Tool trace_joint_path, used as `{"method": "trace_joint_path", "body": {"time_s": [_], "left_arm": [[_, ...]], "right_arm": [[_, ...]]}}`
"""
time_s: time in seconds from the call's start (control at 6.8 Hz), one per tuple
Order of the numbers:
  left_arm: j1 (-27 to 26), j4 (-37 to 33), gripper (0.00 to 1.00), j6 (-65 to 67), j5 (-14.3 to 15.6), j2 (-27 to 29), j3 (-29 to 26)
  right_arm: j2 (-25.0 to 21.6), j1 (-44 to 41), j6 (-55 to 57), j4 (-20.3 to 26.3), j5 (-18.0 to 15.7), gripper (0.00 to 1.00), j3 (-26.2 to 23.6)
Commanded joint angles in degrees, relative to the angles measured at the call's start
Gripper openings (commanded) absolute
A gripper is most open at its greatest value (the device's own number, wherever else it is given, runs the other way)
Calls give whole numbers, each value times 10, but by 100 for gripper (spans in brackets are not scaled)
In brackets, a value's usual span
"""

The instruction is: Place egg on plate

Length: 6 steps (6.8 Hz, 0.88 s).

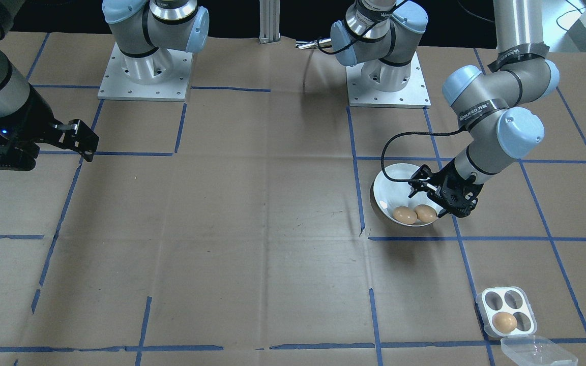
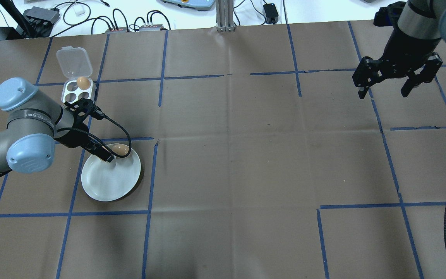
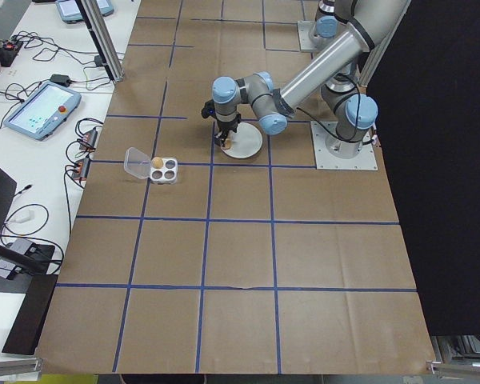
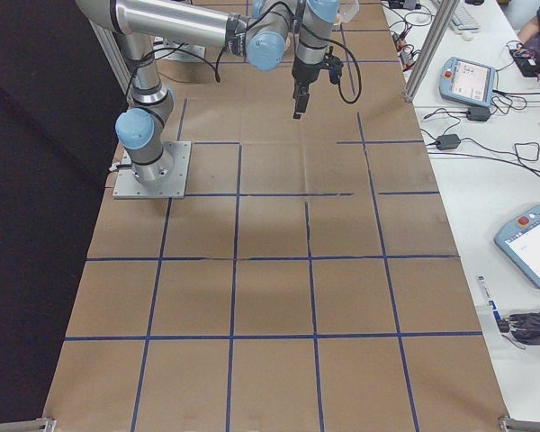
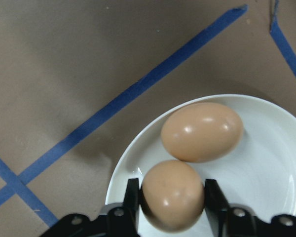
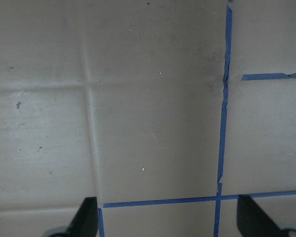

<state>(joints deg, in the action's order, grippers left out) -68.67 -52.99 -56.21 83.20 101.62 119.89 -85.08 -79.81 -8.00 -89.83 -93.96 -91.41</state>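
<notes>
The egg [image 5: 172, 195] is smooth, glossy and light brown, with small highlights on its shell. It sits between the fingers [image 5: 131, 197] of the left gripper [image 5: 170, 200], which touch it on both sides and grasp it over the white plate [image 5: 271, 163]. In the left wrist view the held egg looks nearly round, a little longer along the line running away from the camera than across the fingers. A second egg [image 5: 202, 131] of the same colour lies on the plate just beyond it, touching or almost touching, its long axis running left to right across that view, at about a right angle to the held one.

From the front-facing view the two eggs sit side by side near the plate's edge farthest from the robot's base.

Farther from the robot, a small white egg tray [image 1: 506, 311] with its clear lid [image 1: 532, 351] open holds one more egg [image 1: 504, 322].

The right gripper [image 2: 391, 82] hangs well apart over bare brown paper, its fingers spread wide and holding nothing.
</notes>
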Motion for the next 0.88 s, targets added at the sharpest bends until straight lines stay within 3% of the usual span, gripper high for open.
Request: {"method": "trace_joint_path", "body": {"time_s": [0.0,0.29,0.74], "left_arm": [[11,-38,100,2,7,-11,-50],[13,-92,100,31,15,48,-174],[14,-89,100,274,24,170,-324]], "right_arm": [[0,0,0,0,0,100,0],[0,0,0,0,0,100,0],[0,0,0,0,0,100,0]]}}
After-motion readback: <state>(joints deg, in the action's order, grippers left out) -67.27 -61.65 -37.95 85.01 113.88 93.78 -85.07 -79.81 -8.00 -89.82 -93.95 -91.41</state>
